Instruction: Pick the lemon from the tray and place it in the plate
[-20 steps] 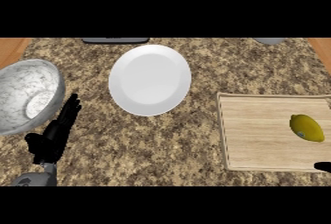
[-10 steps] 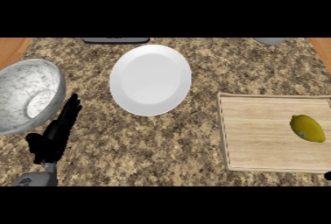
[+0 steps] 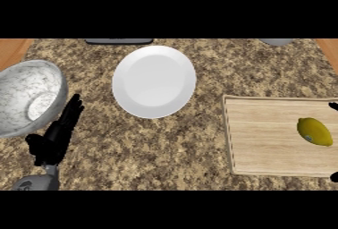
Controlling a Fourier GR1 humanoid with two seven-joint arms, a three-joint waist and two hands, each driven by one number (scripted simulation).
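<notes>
Yellow and waxy, the lemon (image 3: pixel 314 131) lies on the pale wooden tray (image 3: pixel 264 143), well apart from the smooth white plate (image 3: pixel 154 81). It looks light, firm and apt to roll, so I'd close round its middle. The left hand (image 3: pixel 58 134) rests with fingers released on the speckled counter; only dark tips of the right hand (image 3: pixel 333 106) show, state unclear.

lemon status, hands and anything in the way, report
Left hand open, resting by the bowl. Right hand barely at frame edge, fingers unreadable. Lemon on tray, untouched. Plate bare, path across counter unobstructed.
</notes>
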